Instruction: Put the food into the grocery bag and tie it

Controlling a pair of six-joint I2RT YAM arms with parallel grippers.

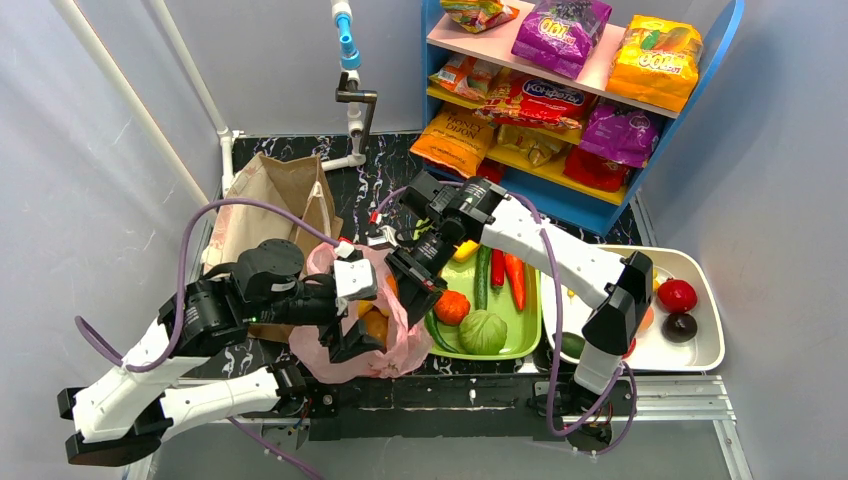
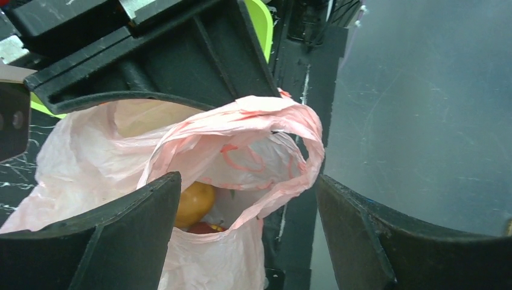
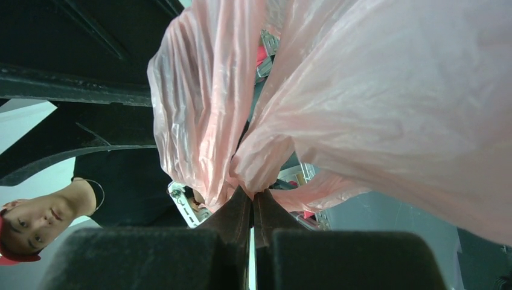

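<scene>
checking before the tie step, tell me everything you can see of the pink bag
The pink bag is thin, crinkly, translucent plastic, held up beside the green tray. Its mouth gapes, showing a yellow fruit inside. The right gripper is shut on a gathered bunch of it; the open left gripper straddles one loop handle.

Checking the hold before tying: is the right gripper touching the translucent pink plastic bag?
Touching. The right wrist view shows the right gripper pinching a gathered fold of the pink plastic bag.
</scene>
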